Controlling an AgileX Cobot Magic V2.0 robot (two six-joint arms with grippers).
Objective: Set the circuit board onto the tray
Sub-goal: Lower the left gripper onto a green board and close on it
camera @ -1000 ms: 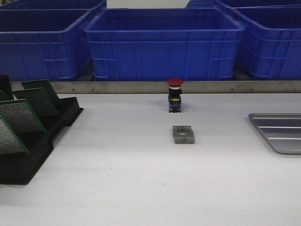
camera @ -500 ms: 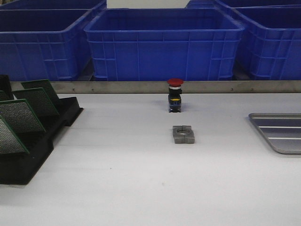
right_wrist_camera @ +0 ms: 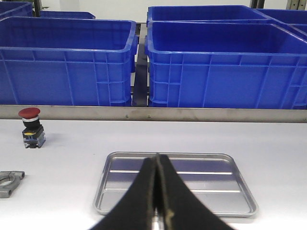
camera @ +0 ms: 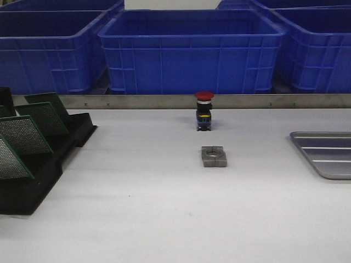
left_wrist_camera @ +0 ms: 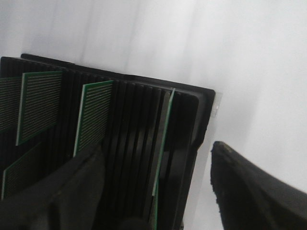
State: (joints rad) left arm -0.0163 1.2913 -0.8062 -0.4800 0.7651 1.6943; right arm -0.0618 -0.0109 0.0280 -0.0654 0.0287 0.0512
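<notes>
Several green circuit boards [camera: 24, 134] stand tilted in a black slotted rack [camera: 33, 186] at the table's left edge. The silver tray [camera: 329, 153] lies at the right edge, cut off by the frame. Neither gripper shows in the front view. In the left wrist view my left gripper [left_wrist_camera: 156, 148] is open above the rack [left_wrist_camera: 129, 143], with an edge-on circuit board [left_wrist_camera: 164, 134] between its fingers, untouched. Several more boards [left_wrist_camera: 93, 117] stand further along. My right gripper [right_wrist_camera: 157, 155] is shut on nothing, hovering before the empty tray [right_wrist_camera: 206, 179].
A red-capped push button [camera: 204, 111] and a grey metal block [camera: 214, 156] sit mid-table. Large blue bins [camera: 189, 52] line the back behind a metal rail. In the right wrist view the button [right_wrist_camera: 30, 127] and block [right_wrist_camera: 7, 182] lie left of the tray.
</notes>
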